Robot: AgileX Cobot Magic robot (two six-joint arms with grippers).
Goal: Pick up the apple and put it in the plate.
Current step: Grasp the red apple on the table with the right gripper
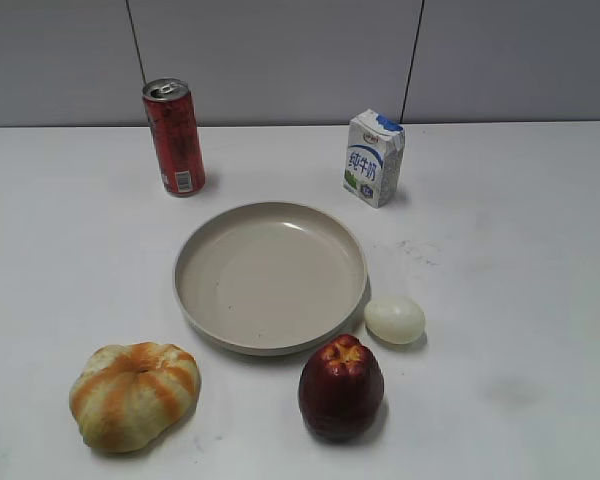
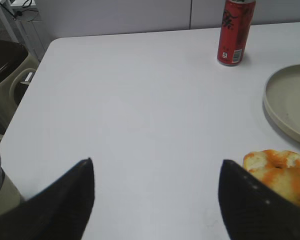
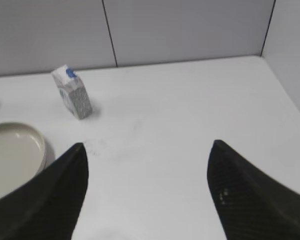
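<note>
The carton (image 1: 374, 157) bears blue Chinese characters; the can's (image 1: 174, 137) script is unreadable. The apple (image 1: 341, 388) stands just before the plate (image 1: 270, 277). Both the left claw (image 2: 156, 172) and right claw (image 3: 146, 155) gape wide, empty.

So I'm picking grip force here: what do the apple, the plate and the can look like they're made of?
Apple: glossy maroon skin with soft highlights, possibly a plastic or wax replica; the look leaves it open.
Plate: matte beige, evenly colored with a thick rounded rim, probably plastic or melamine, could be ceramic.
Can: thin printed metal, judging by the silvery pull-tab top.
</note>
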